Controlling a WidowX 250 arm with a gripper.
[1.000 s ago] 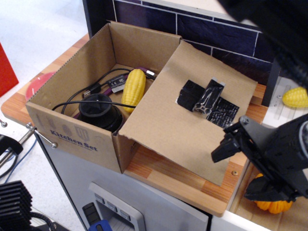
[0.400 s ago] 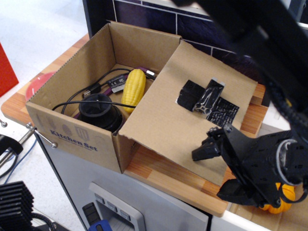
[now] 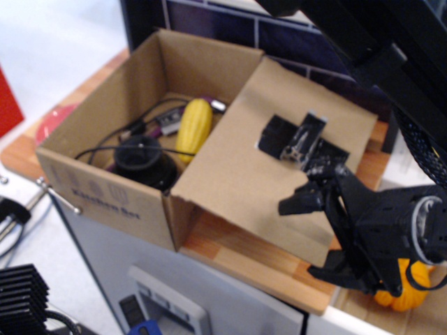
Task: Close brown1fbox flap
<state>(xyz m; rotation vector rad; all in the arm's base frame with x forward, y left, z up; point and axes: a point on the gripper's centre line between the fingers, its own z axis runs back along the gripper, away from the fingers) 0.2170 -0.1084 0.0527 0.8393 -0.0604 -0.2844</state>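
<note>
The brown cardboard box point(image 3: 105, 202) stands open on the left of the wooden counter point(image 3: 258, 262), its printed side facing the front. Its big flap point(image 3: 230, 181) is folded out to the right and lies sloping over the counter, with black tape patches point(image 3: 297, 143) on it. My black gripper point(image 3: 316, 236) is open at the flap's lower right corner. One finger point(image 3: 300, 204) is over the flap and the other point(image 3: 335, 269) is by its outer edge. Whether the fingers touch the cardboard I cannot tell.
Inside the box lie a yellow corn cob point(image 3: 192, 125), a black round object point(image 3: 140, 160) and black cables. An orange pumpkin point(image 3: 398, 292) sits behind my gripper at the right. A red plate point(image 3: 52, 122) lies left of the box. My arm point(image 3: 377, 49) crosses the upper right.
My gripper has moved left and slightly up from beyond the flap's right side onto its lower right corner. The arm has swung in across the upper right. The flap still lies open.
</note>
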